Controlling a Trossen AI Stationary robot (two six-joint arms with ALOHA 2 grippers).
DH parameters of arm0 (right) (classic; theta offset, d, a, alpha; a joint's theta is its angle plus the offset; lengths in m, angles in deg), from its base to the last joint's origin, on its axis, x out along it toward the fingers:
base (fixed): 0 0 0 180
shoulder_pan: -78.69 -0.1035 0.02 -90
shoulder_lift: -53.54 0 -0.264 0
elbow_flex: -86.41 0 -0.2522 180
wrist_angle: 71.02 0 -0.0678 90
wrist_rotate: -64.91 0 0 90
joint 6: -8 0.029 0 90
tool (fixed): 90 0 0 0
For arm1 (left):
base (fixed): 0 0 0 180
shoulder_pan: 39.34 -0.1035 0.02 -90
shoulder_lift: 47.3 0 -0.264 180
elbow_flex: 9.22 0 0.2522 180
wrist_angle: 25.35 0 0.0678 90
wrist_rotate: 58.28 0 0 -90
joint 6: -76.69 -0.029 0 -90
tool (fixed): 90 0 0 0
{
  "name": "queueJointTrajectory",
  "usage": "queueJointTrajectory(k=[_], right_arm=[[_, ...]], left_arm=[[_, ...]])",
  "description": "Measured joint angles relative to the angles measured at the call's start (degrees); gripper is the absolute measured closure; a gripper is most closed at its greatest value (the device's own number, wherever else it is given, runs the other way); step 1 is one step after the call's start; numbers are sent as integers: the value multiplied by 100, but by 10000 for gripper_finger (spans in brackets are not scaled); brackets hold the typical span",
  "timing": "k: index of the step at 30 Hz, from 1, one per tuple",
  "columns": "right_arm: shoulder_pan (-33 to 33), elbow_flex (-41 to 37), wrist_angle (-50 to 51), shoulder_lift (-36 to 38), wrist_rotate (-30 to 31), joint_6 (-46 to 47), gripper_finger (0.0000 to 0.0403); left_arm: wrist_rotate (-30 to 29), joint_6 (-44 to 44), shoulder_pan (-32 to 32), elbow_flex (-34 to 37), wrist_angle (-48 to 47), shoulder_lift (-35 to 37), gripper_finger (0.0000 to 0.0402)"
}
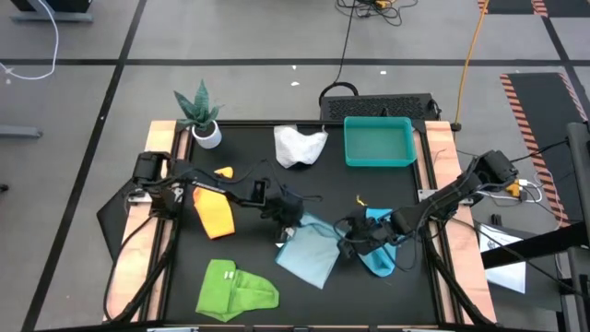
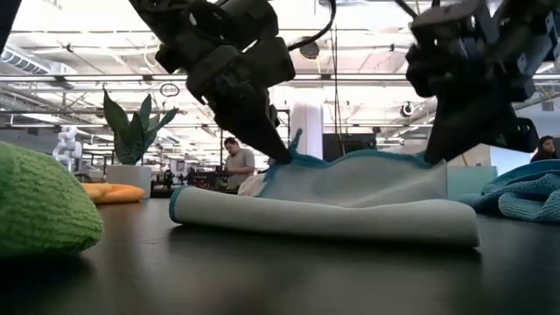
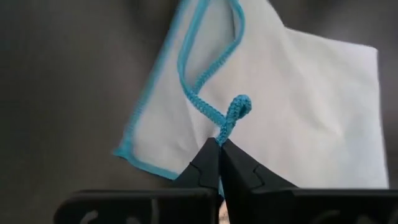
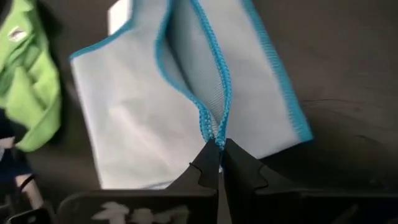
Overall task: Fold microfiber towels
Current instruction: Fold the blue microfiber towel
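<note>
Light-blue soft microfiber towel (image 1: 309,254), half folded, is pinched at neighbouring hem corners by closed left gripper (image 3: 219,144) and closed right gripper (image 4: 219,144), its body spread just beyond both.

You have bare table (image 1: 249,249) between the white-grey towel (image 1: 300,146) and the light blue towel (image 1: 312,249). Both arms crowd that light blue towel at the centre. The yellow-orange towel (image 1: 214,210) blocks your left side, the lime green towel (image 1: 235,290) the near edge, the turquoise towel (image 1: 380,254) the right, and the teal tray (image 1: 379,141) the far right corner.
</note>
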Motion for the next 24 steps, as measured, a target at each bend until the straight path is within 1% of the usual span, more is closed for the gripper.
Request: queueJointTrajectory(k=[5,7,11,17,19,21,23,24], right_arm=[[0,-184,-58,0,6,135,401],[5,-214,-75,0,50,138,393],[5,-232,-85,0,319,138,362],[163,-232,83,90,444,-53,297],[230,-234,143,236,439,-150,279],[234,-236,94,459,429,-351,266],[105,-232,-313,602,443,-588,263],[15,-217,-531,602,448,-668,268]], left_arm=[[-501,60,-6,0,245,0,366],[-563,91,-30,0,245,0,357],[-567,101,-112,0,225,2,341],[-552,160,-228,-4,81,106,328],[-341,201,-231,0,-57,199,328],[47,208,-192,-17,11,225,328],[355,149,-75,-9,-148,215,330],[407,79,-1,-4,-181,167,333]])
